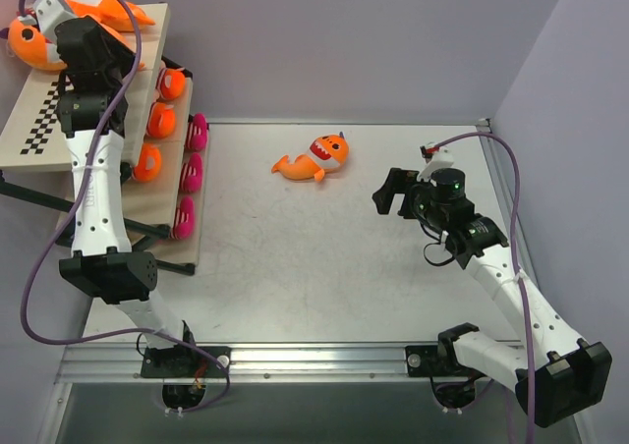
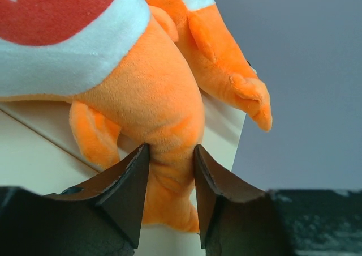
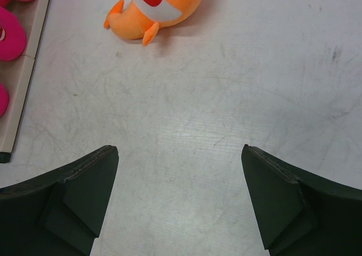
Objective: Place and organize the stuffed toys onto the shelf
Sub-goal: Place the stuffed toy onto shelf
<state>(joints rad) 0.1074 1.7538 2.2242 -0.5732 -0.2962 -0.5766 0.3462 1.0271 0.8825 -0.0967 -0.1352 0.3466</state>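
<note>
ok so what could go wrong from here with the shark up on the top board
1. The left gripper straddles the tail of the orange shark, which lies right at the edge of the top board. Whether it is gripped cannot be told. Backing out could snag the plush and drag it off.
2. The second shark behind it has its tail near the board's edge, so a nudge might tip it over.
</note>
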